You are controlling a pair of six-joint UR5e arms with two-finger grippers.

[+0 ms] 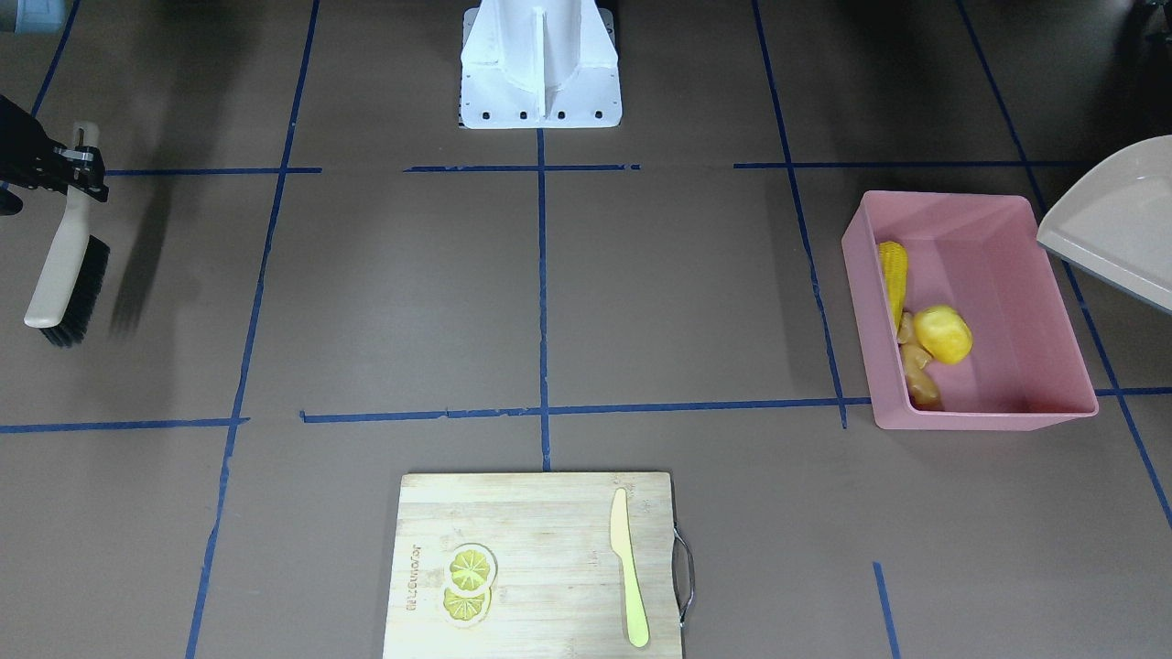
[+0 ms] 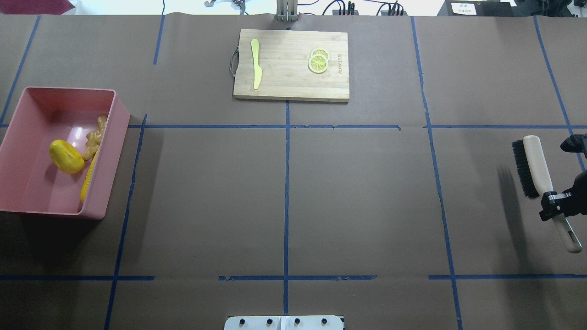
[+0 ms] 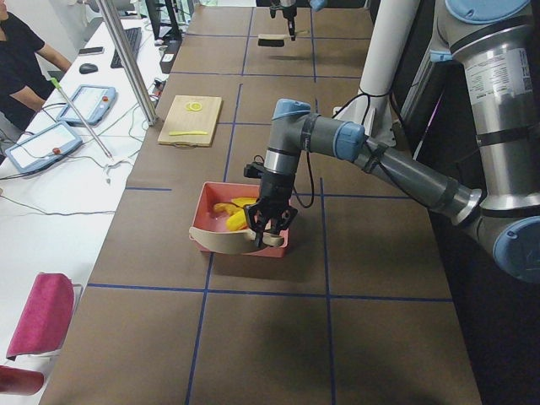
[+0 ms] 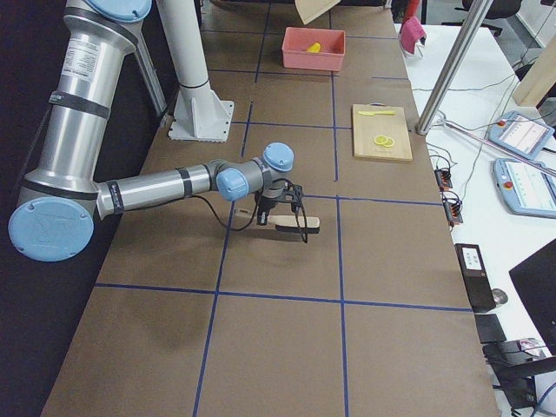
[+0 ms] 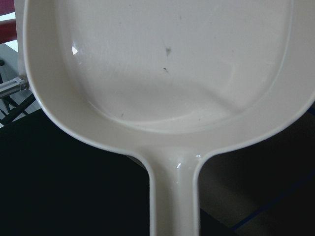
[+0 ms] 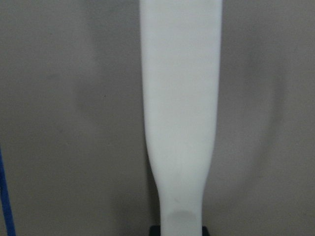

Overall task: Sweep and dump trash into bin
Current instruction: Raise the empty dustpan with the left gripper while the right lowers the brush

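Brown paper covers the tabletop [image 2: 367, 183], ruled into squares with blue tape. All the trash lies inside the pink bin [image 1: 1007, 275], bunched against one long wall. The corn cob [image 1: 894, 275] runs along that wall, the knobbly tan ginger root [image 1: 918, 371] is beside it, and the rounded yellow potato-like lump [image 1: 943, 334] touches the ginger. By my reading the dumping is done.

These toy foods look like light, hard, glossy plastic. The potato lump is smooth and round, so it would likely roll or squirt out of a pinch. The ridged cob offers better purchase across its middle, and the ginger at a narrow neck between its knobs. Pushing them with bristles suits them better than pinching. The bin is stiff, matte plastic with tall sloping walls. It is probably light enough to slide if nudged, and its rim is the best place to take hold.

A beige dustpan [image 1: 1117, 224] hangs tilted off the tabletop near the bin's corner. Its glossy scoop is bare in the left wrist view. The left claw [image 3: 268, 232] appears at its handle, but I cannot tell how the fingers stand. The right claw [image 2: 552, 201] is clenched on the pale handle of a black-bristled hand brush [image 2: 536, 160], well apart from the bin. A bamboo cutting board [image 2: 293, 68] holds lemon slices [image 2: 318, 61] and a pale yellow knife [image 2: 256, 68].
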